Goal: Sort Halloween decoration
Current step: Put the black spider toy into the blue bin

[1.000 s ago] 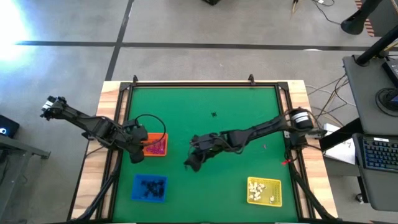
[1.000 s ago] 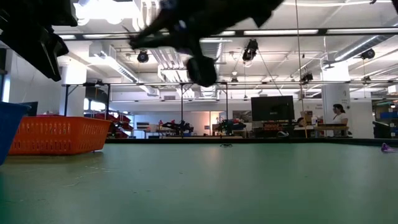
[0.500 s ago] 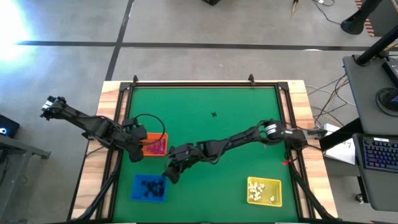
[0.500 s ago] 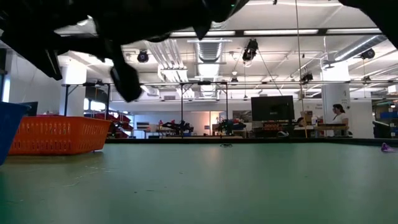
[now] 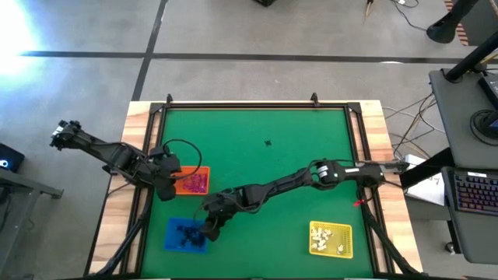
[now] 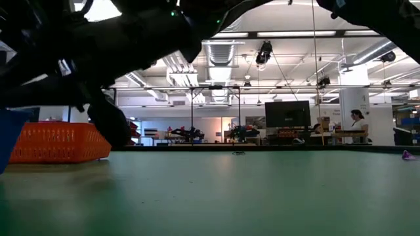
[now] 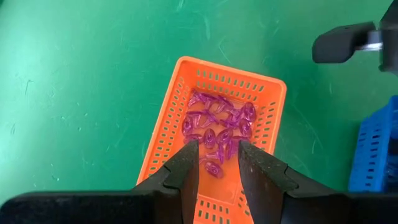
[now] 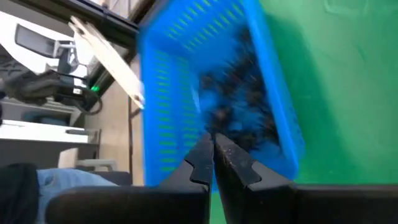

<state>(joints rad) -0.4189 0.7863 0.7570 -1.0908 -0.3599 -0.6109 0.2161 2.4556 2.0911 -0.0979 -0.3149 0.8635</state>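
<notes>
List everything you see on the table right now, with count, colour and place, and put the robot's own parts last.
Orange tray: one, left side.
Pinkish-purple trinkets: many, in the orange tray.
Blue tray: one, front left.
Black trinkets: a cluster, in the blue tray.
Yellow tray: one, front right.
White trinkets: several, in the yellow tray.
Loose black trinket: one, mat centre-back.
Left gripper: open, above the orange tray.
Right gripper: shut, at the blue tray's edge.

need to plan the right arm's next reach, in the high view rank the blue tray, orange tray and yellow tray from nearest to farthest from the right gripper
1. Blue tray: the right gripper is at its right edge, near the table's front left.
2. Orange tray: just behind the blue one, under the left gripper.
3. Yellow tray: farthest, at the front right.
</notes>
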